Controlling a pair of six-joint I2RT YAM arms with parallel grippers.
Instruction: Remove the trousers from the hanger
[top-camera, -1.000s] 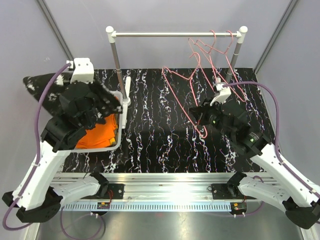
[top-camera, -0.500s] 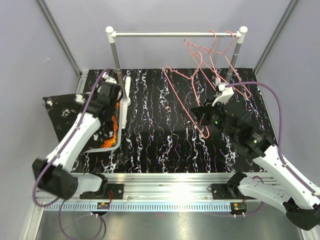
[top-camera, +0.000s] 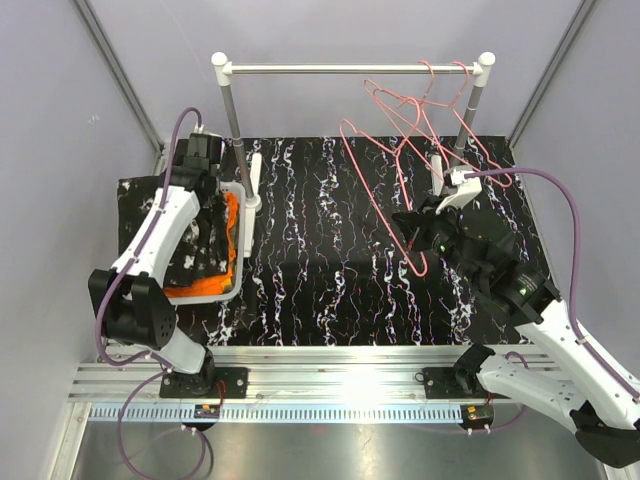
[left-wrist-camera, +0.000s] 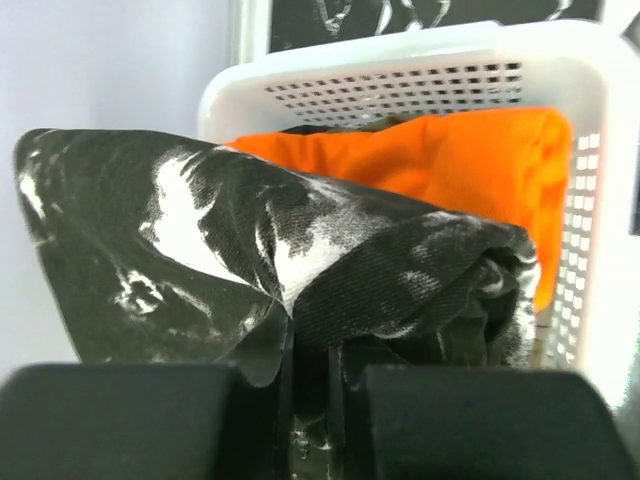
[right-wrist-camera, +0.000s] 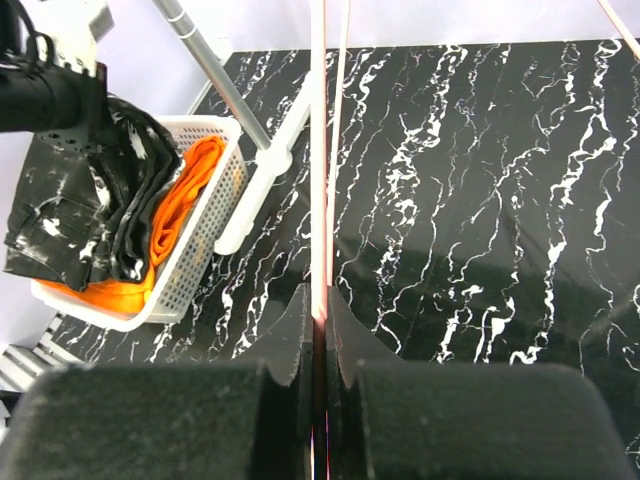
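Note:
The black trousers with white splashes (top-camera: 185, 250) hang over the white basket (top-camera: 243, 235), and my left gripper (top-camera: 205, 188) is shut on a fold of them. The left wrist view shows the cloth (left-wrist-camera: 260, 270) pinched between the two fingers at the gripper (left-wrist-camera: 310, 375). Beneath lie bright orange trousers (left-wrist-camera: 440, 160) inside the basket (left-wrist-camera: 400, 70). My right gripper (top-camera: 412, 232) is shut on the lower wire of a bare pink hanger (top-camera: 385, 190), which runs up from the jaws in the right wrist view (right-wrist-camera: 320, 250). The hanger's hook is off the rail (top-camera: 340, 69).
Several more pink hangers (top-camera: 425, 100) hang empty at the rail's right end. The rail's left post (top-camera: 235, 130) stands right beside the basket. The black marbled tabletop (top-camera: 320, 270) lies between the arms. Grey walls close in on both sides.
My left arm has come down and carried the black trousers over the basket. My right gripper has shifted slightly right with the hanger.

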